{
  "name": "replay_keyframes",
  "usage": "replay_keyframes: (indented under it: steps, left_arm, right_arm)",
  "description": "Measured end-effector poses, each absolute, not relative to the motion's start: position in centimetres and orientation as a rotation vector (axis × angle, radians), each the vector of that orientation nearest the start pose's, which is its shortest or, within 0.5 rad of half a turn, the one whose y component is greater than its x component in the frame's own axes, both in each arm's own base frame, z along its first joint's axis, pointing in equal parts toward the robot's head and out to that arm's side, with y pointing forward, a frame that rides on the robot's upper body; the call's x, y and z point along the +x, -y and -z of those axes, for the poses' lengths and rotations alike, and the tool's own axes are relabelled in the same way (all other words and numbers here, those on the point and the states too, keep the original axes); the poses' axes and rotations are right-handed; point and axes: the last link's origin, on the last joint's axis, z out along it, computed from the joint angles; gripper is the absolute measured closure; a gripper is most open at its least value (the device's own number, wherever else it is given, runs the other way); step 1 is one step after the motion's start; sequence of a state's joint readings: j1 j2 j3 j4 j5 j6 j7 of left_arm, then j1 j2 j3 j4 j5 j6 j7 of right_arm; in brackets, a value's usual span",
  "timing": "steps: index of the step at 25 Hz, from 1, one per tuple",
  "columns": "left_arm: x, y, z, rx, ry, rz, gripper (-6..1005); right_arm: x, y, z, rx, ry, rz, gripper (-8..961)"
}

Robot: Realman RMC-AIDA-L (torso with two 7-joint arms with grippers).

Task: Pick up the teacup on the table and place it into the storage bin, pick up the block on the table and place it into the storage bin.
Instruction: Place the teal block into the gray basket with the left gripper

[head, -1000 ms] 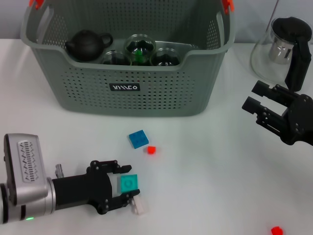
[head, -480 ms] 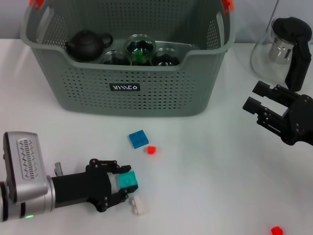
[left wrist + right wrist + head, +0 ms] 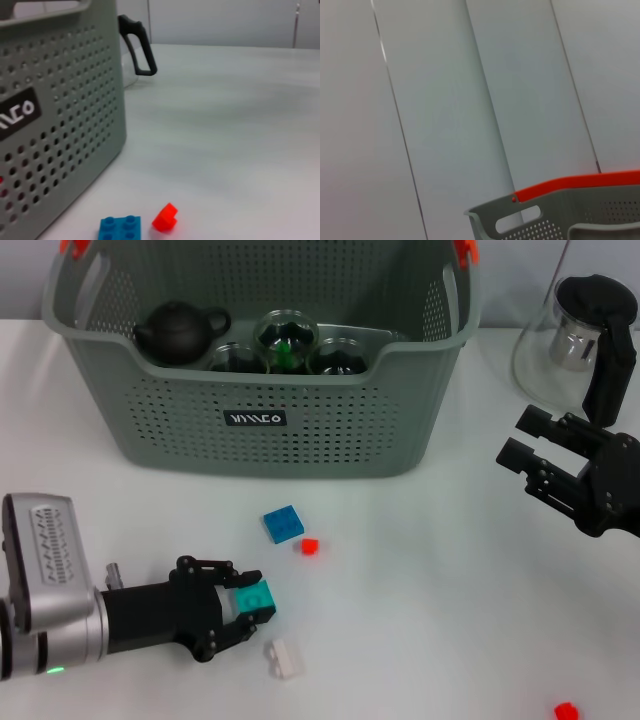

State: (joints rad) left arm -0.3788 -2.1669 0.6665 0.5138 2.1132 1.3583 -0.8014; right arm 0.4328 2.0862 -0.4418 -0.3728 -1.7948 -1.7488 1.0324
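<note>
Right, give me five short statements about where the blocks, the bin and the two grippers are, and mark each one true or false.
1. The left gripper is shut on the teal block. True.
2. The white block is inside the storage bin. False: it lies on the table, just beside the left gripper.
3. The right gripper holds a red block. False: it is open and empty, over the table near the glass jug.
4. A blue block and a small red block lie close together in front of the bin. True.
5. The bin is empty. False: a dark teapot and glass cups are in it.
</note>
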Motion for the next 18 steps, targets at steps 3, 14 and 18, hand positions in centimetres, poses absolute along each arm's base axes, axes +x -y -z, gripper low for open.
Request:
replay_keyframes:
  steps: [3,14,18]
  left_arm:
    - [-31.9,-27.0,6.0,-2.715,0.339,0.43,597]
    - [-25.4,-28.6,-4.2,-2.615,0.282,1.14,550]
    - [-21.9,-32.1,-7.9,-2.58,0.338,1.305,533]
  right_arm:
    - [27.6,-28.4,-0.2,-2.378,-0.527,-1.232,377]
    - [27.5,-28.5,-0.2,-2.379,-0.524,-1.233,377]
    - [27.3,-28.6,-0.1,-2.382,-0.52,-1.237,377]
